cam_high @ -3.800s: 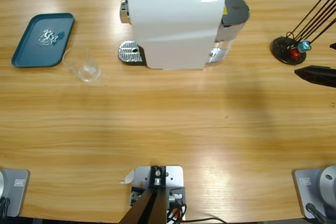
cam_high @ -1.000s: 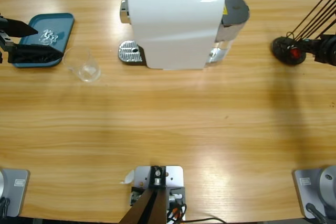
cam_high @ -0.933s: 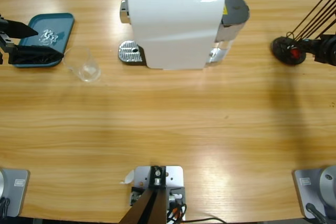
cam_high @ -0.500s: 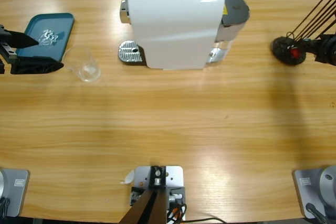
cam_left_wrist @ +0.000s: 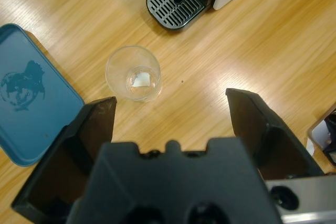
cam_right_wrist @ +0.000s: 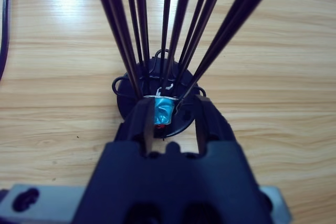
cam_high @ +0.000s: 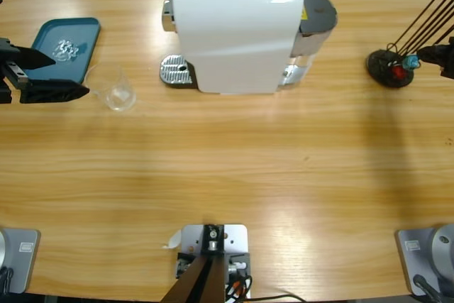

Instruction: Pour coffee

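Wood-grain tabletop (cam_high: 234, 168) is carrying a big white coffee machine (cam_high: 237, 30) with a perforated metal drip tray (cam_high: 175, 70), and a dark teal rectangular tray (cam_high: 53, 47) is sitting beside a small clear glass tumbler (cam_left_wrist: 133, 73). My left gripper (cam_left_wrist: 170, 111) is hanging wide open just short of that tumbler. My right gripper (cam_right_wrist: 170, 114) is closing on a blue foil capsule (cam_right_wrist: 163, 111) in the black wire capsule rack (cam_right_wrist: 157, 98).
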`<action>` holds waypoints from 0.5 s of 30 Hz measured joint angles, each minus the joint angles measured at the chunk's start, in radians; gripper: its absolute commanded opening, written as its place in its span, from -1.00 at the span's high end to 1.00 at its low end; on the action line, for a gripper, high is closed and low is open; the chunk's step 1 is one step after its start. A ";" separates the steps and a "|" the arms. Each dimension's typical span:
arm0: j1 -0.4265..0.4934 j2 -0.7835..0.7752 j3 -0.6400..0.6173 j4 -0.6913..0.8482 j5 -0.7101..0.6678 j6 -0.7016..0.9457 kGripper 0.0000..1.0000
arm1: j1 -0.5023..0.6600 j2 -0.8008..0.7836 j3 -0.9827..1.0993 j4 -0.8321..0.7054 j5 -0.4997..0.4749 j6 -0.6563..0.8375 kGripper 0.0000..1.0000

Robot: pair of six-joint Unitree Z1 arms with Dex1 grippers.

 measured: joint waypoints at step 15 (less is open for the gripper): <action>0.000 0.000 0.002 -0.008 0.000 -0.004 -0.81 | 0.000 0.061 0.000 -0.034 0.000 0.015 -0.26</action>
